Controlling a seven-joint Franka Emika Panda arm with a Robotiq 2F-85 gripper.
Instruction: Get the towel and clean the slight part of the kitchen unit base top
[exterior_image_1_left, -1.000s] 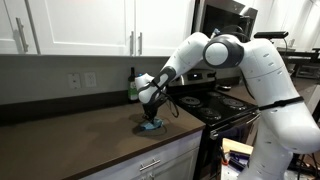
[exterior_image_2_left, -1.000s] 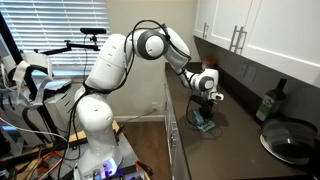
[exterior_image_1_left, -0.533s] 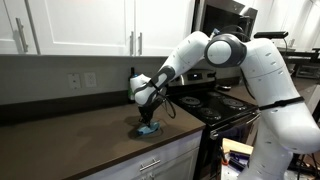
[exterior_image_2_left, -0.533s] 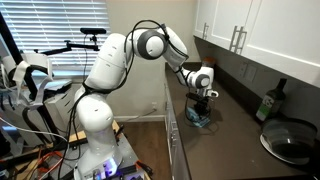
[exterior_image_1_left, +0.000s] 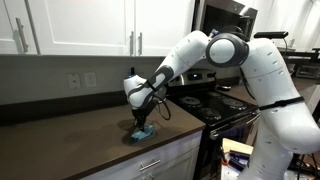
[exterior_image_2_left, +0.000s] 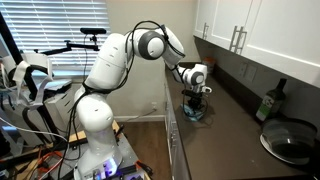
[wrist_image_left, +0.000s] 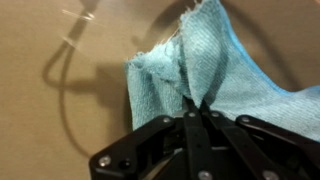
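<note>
The blue towel (wrist_image_left: 205, 65) is bunched and creased. Its raised fold is pinched in the clenched pincer (wrist_image_left: 195, 103), and the rest lies on the brown countertop (wrist_image_left: 60, 130) right beneath. Behind the pincer, well apart, a green bottle (exterior_image_2_left: 272, 103) stands beside a dark pan (exterior_image_2_left: 291, 140).

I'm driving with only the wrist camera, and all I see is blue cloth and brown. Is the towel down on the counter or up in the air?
Observer: It's down. The towel sits bunched on the countertop, right under the gripper.
Operator: Am I near the edge?
Observer: Nearer the front edge than the back wall, above a white drawer.
Operator: Is there stuff I might bump?
Observer: A green bottle stands by the wall and a black pan lies farther along. Both are well apart from the towel.
</note>
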